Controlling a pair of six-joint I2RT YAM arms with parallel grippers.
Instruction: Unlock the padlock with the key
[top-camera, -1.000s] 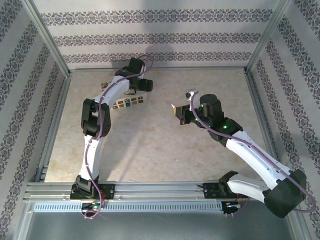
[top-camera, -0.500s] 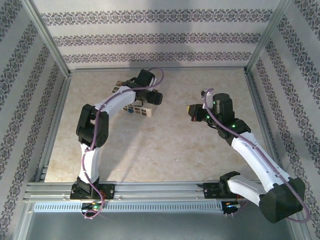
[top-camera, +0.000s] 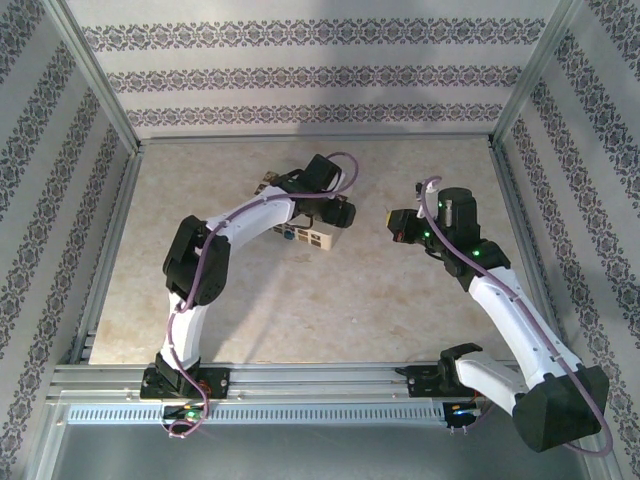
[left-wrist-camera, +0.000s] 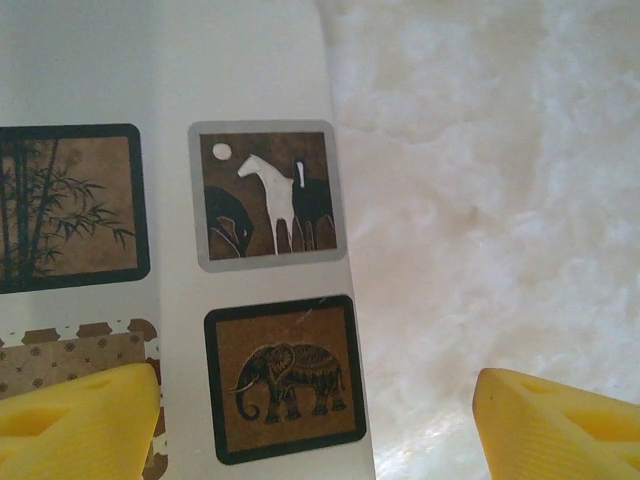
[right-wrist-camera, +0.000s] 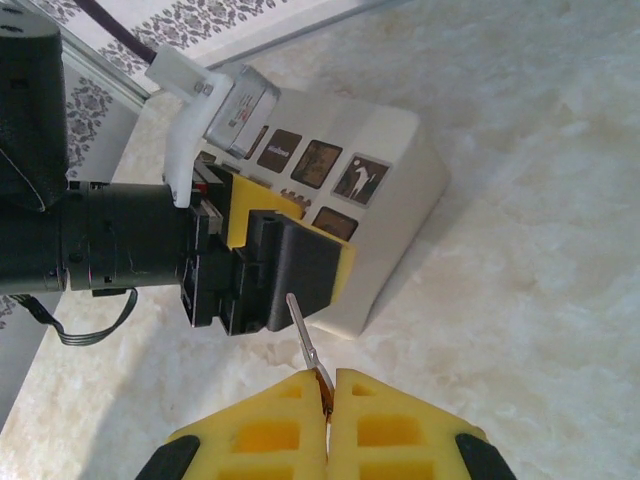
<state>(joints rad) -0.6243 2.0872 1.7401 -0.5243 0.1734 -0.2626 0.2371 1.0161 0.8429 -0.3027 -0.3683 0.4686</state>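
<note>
Hidden: my left end effector (top-camera: 336, 214) hangs over the white block with picture tiles (right-wrist-camera: 392, 195), covering part of it. A silver rounded metal piece (right-wrist-camera: 243, 108) at the block's far end is too blurred to name.
Key: the thin silver metal key (right-wrist-camera: 307, 342) points toward the block, its head buried between my pads.
Right end effector (right-wrist-camera: 330, 388): yellow fingers pressed together, pinching the key, near the block but apart from it.
Left end effector, wrist view: fingers spread, one over the block, one over the marbled table (left-wrist-camera: 500, 200).

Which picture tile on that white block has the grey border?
The square tile picturing a white horse, directly above the brown elephant tile. That one and the bamboo tile have black borders.
</note>
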